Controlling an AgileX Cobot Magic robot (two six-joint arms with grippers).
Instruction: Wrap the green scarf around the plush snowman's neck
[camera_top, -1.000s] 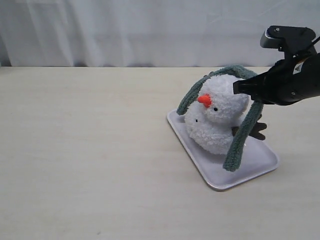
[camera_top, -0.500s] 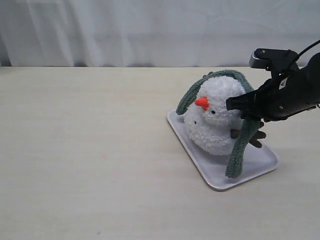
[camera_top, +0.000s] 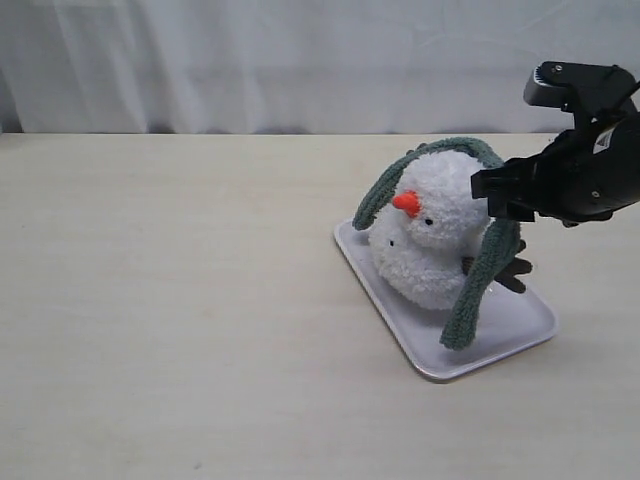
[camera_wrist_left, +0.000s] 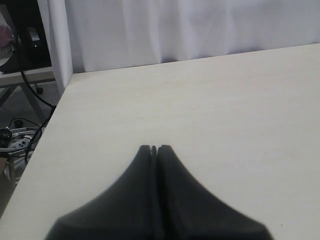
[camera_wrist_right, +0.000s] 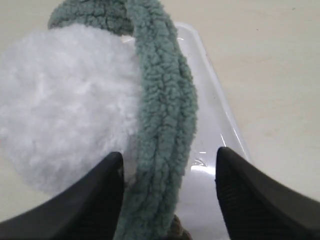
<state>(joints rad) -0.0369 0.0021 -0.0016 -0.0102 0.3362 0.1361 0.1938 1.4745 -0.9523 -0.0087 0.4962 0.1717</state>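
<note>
The white plush snowman (camera_top: 432, 235) with its orange nose (camera_top: 406, 203) sits on a white tray (camera_top: 520, 325). The green scarf (camera_top: 480, 275) lies over the top of its head, one end hanging down each side; the neck is hidden in fluff. My right gripper (camera_top: 482, 195) is open beside the head, its fingers either side of the hanging scarf strand (camera_wrist_right: 162, 130) in the right wrist view, next to the white fluff (camera_wrist_right: 70, 105). My left gripper (camera_wrist_left: 154, 148) is shut and empty over bare table, out of the exterior view.
A white curtain (camera_top: 300, 60) hangs behind the beige table (camera_top: 160, 300). The snowman's brown twig arm (camera_top: 512, 270) pokes out behind the scarf. The left wrist view shows the table's corner edge (camera_wrist_left: 52, 110) with cables on the floor beyond it.
My right gripper moved a little, staying at about the same height. The scarf's hanging right end shifted slightly lower and leftward on the tray.
</note>
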